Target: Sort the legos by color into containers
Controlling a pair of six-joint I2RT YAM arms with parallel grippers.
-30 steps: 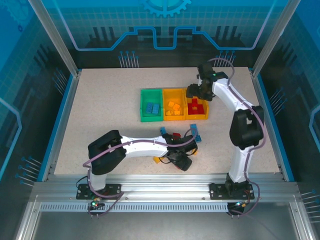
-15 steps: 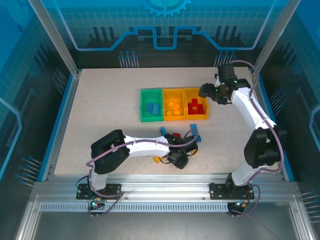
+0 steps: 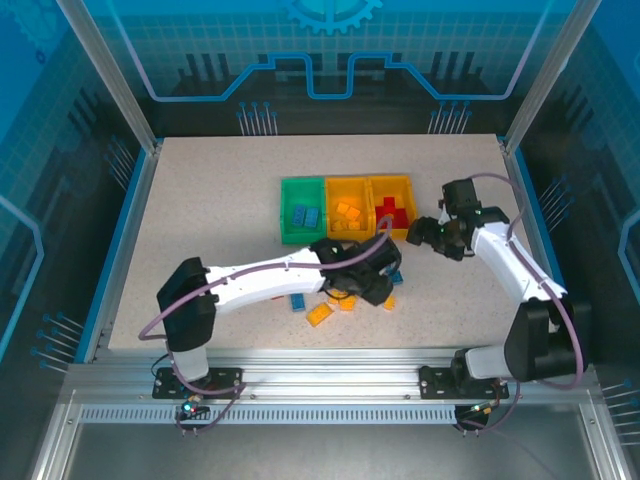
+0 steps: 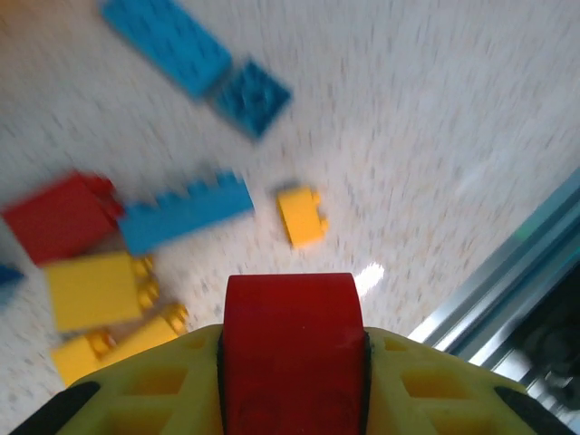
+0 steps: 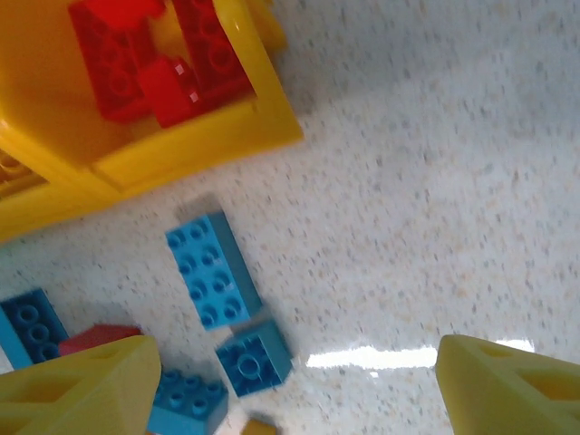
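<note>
Left gripper (image 4: 294, 362) is clamped tight on a small red plastic studded brick (image 4: 292, 308) (yellow fingers (image 4: 426, 381) snug on both sides), up over the loose pile of red, blue and yellow bricks (image 4: 186, 210) in the near middle of the speckled table (image 3: 200, 200). Right gripper (image 5: 290, 394) has its jaws spread wide with nothing between them, just right of the three joined plastic bins (image 3: 302, 238). Those are green on the left, then two orange-yellow. The rightmost bin (image 5: 227, 122) has red bricks in it.
</note>
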